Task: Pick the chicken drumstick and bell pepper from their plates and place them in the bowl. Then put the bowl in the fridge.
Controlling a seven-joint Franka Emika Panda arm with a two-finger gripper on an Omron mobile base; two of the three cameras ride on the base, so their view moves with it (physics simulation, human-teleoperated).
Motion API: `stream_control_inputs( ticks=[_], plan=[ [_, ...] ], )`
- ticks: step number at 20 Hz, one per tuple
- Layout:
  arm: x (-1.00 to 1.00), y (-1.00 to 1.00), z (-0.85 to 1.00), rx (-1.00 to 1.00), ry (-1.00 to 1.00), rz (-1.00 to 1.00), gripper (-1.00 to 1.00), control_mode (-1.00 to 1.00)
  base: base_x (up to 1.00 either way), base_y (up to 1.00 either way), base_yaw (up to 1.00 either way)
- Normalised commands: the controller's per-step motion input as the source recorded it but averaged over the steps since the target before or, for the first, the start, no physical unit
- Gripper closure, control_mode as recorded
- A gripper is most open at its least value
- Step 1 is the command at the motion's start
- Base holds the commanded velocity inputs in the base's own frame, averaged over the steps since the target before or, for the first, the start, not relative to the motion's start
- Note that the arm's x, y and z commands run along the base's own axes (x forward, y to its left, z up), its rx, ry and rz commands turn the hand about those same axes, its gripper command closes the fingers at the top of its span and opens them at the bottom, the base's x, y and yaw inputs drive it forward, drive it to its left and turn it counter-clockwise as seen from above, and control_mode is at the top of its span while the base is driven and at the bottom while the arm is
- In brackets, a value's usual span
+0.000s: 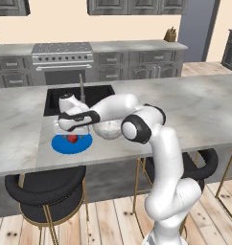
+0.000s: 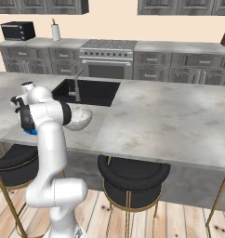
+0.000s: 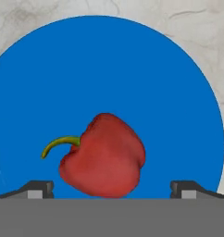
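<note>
Tool (image 3: 112, 193) held wide open, grasping nothing, tips standing apart on either side of the bell pepper (image 3: 103, 157) and pointed straight down at it in the hand view. Bell pepper lying on its side on a blue plate (image 3: 114, 69), red and rounded, curved green-yellow stem sticking out to one side. Not possible to tell whether the tips touched the plate or hung just above it.

In the left base view, arm folded low over the near edge of the counter (image 1: 194, 110), hand pointed down over the plate (image 1: 84, 144), with a bit of the bell pepper (image 1: 72, 139) visible beneath the hand. Marble-look bowl (image 1: 107, 129) resting on the counter just beside the plate, on its right, partly hidden behind the forearm. Dark sink (image 1: 96, 93) with a thin faucet (image 1: 81, 86) set into the counter just behind plate and bowl.

In the right base view, bowl (image 2: 79, 117) seen beside the arm's upper link, a sliver of blue plate (image 2: 31, 132) peeking out at the arm's left edge. Sink (image 2: 93, 90) behind the bowl. Black stools (image 2: 133, 173) lined up under the counter's near edge. Stove (image 1: 62, 55) and grey cabinets along the back wall.
</note>
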Motion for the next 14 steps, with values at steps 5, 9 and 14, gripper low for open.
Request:
stream_control_inputs(
  ticks=[5,9,14],
  plan=[
    [0.20,0.00,-0.19,0.00,-0.04,0.02,-1.00,-1.00,0.00,0.00,0.00],
    [0.23,0.00,-0.15,0.00,-0.01,0.02,-1.00,-1.00,0.00,0.00,0.00],
    [0.01,0.04,-0.01,0.07,0.00,0.00,-1.00,-1.00,0.00,0.00,0.00]
  ],
)
